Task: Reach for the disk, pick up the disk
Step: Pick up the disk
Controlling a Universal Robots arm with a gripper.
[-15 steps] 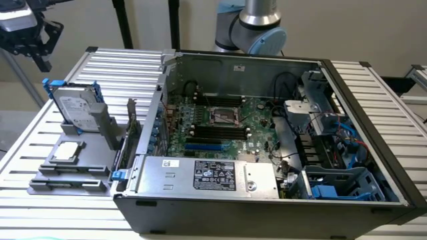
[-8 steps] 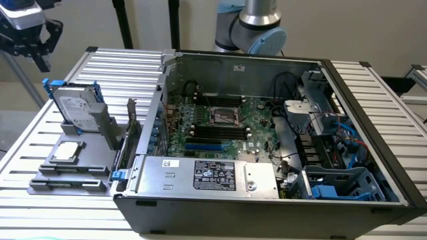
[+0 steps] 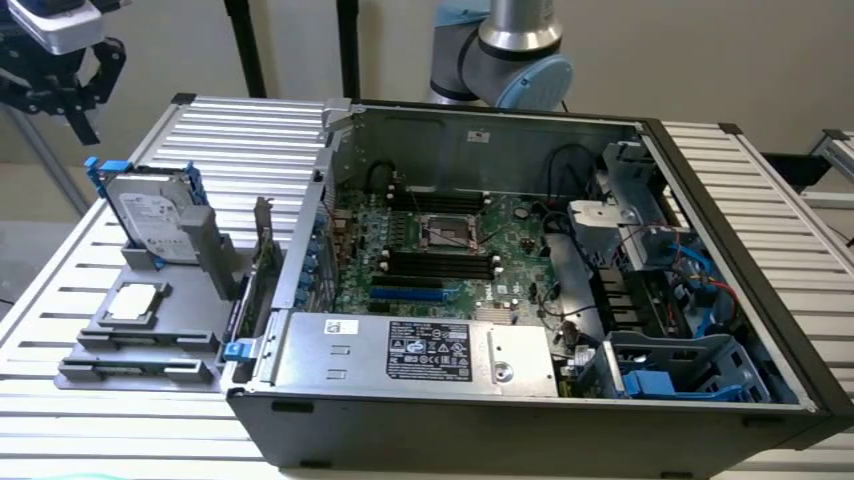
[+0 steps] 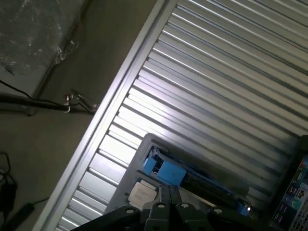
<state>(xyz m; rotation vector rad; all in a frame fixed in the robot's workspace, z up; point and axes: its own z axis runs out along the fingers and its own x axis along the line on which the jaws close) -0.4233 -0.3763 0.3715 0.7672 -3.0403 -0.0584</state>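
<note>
Far on the exterior view's left, high up: my gripper [image 3: 80, 112], fingers pressed together, nothing between them. It hangs over the slatted table [image 3: 247, 125], above the grey stand.

Below it and toward the exterior view's right: the disk [image 3: 151, 213], standing on edge in a grey stand [image 3: 154, 335], blue frame around it, white label facing out. Untouched.

In front of the disk, flat on the same stand: processor chip [image 3: 135, 302].

Wrist view: closed gripper [image 4: 169, 190] above the stand, with the disk [image 4: 166, 171] and chip [image 4: 143, 193] just past the fingertips.

Centre: open computer case [image 3: 534, 425], motherboard [image 3: 441, 250] exposed, power supply [image 3: 414, 350] along its near side.

Exterior view's right, inside the case: blue-grey drive cage [image 3: 681, 370].
</note>
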